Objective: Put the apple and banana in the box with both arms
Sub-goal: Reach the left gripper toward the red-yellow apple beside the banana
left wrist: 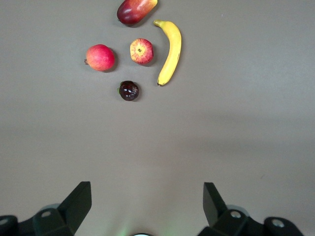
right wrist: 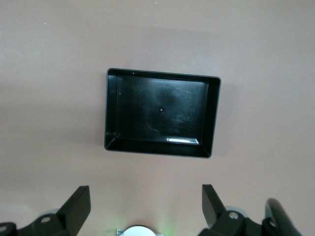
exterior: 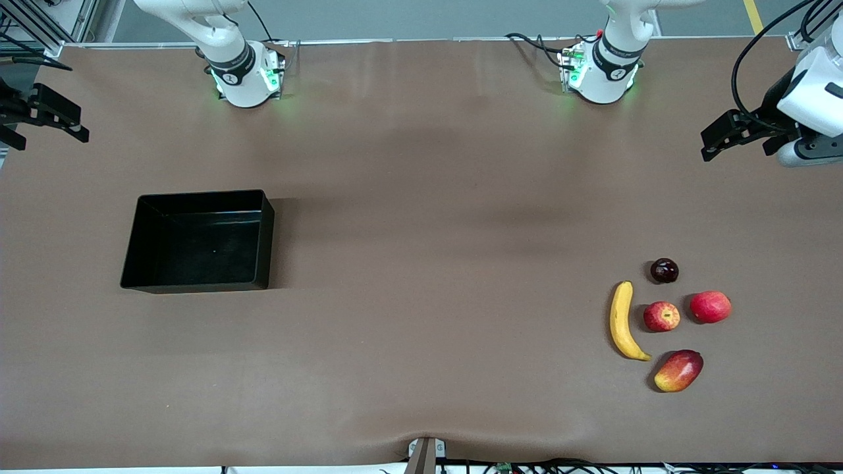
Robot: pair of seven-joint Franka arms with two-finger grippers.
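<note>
brown table (exterior: 421,263), box (exterior: 141,224), banana (exterior: 621,322), apple (exterior: 661,316)

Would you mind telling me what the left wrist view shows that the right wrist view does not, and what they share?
Only the left wrist view shows the fruit: the banana, the apple, a plain red fruit, a mango and a dark round fruit, lying apart from one another. Only the right wrist view shows the box, with nothing in it. Both show the brown table and an open end effector: the left end effector and the right end effector, each holding nothing.
</note>
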